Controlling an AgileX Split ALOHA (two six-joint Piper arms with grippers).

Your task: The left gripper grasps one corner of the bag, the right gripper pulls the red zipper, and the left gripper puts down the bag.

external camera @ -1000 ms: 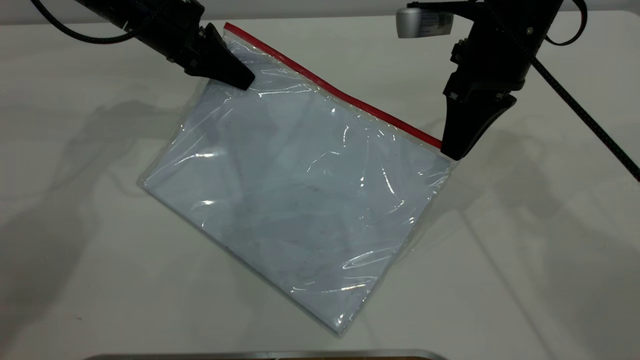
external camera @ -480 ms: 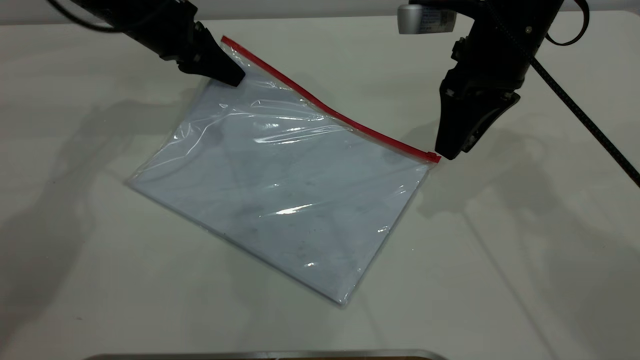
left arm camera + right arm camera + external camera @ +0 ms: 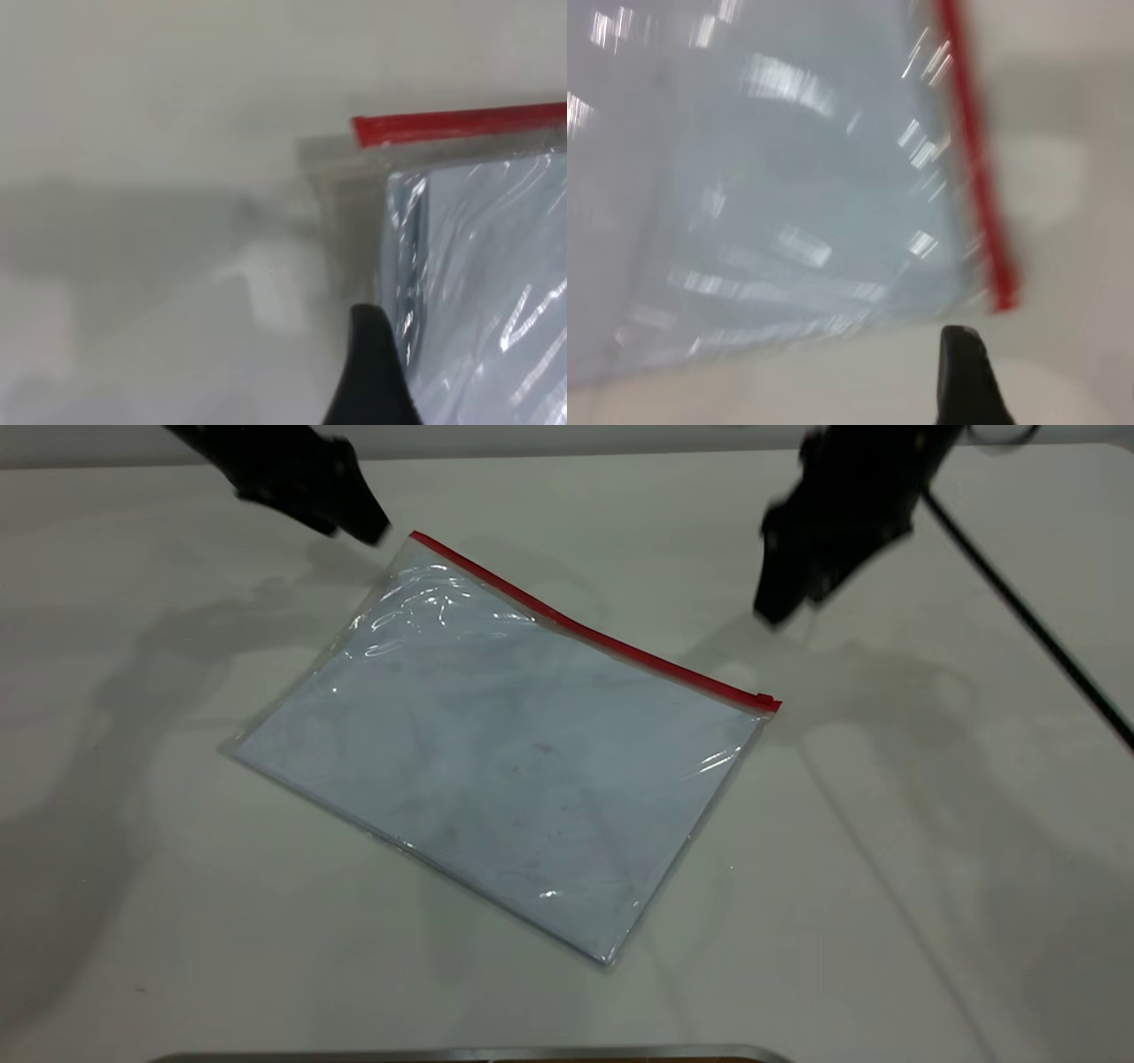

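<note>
the bag (image 3: 496,753) lies flat on the table (image 3: 886,886), nothing touching it, its red zipper (image 3: 594,634) running along the far edge from about eleven o'clock down to three, where a small tab seems to sit at the end. the corner of the bag (image 3: 416,542) lies bare, with the left tool (image 3: 359,514) lifted just off it toward ten o'clock. the right tool (image 3: 784,607) hangs above the table, apart from the zipper's three o'clock end. both tools' fingers are open, the right's only partly.

judging by this, the bag is put down and the task looks finished; what remains is only for both arms to clear away.

the left wrist view shows the zipper's cut end and the clear plastic flap beyond it, which the exterior view barely resolves.
</note>
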